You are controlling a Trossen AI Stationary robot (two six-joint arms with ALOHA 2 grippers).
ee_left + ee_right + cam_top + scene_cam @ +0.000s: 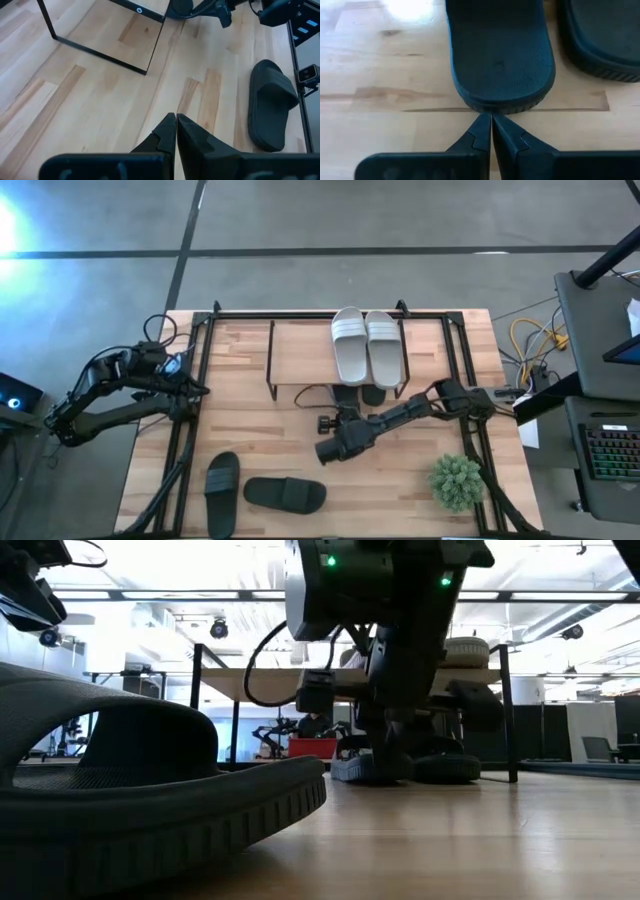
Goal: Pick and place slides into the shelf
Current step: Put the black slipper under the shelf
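Note:
The shelf (300,350) stands at the table's far middle. Two white slides (367,345) lie side by side on its wood top. Two dark slides (358,394) lie flat on the table under it. In the right wrist view they are one straight ahead (500,50) and one beside it (605,35). My right gripper (491,117) is shut and low over the table, its tips at the near end of the first. Two more dark slides (222,492) (285,495) lie flat at the near left. My left gripper (176,117) is shut, above the table's left side. My right gripper meets the dark slide at its rounded near end (492,109), with the tips of its shut fingers against the sole's ribbed edge. The fingers slant down from the table's near side, along the slide. The slide lies flat on the table under the shelf.
A small green plant (457,480) stands at the near right corner. Black frame rails run along the table's left and right sides. In the low view the nearest dark slide (130,790) fills the foreground. Bare wood lies between the near slides and the shelf.

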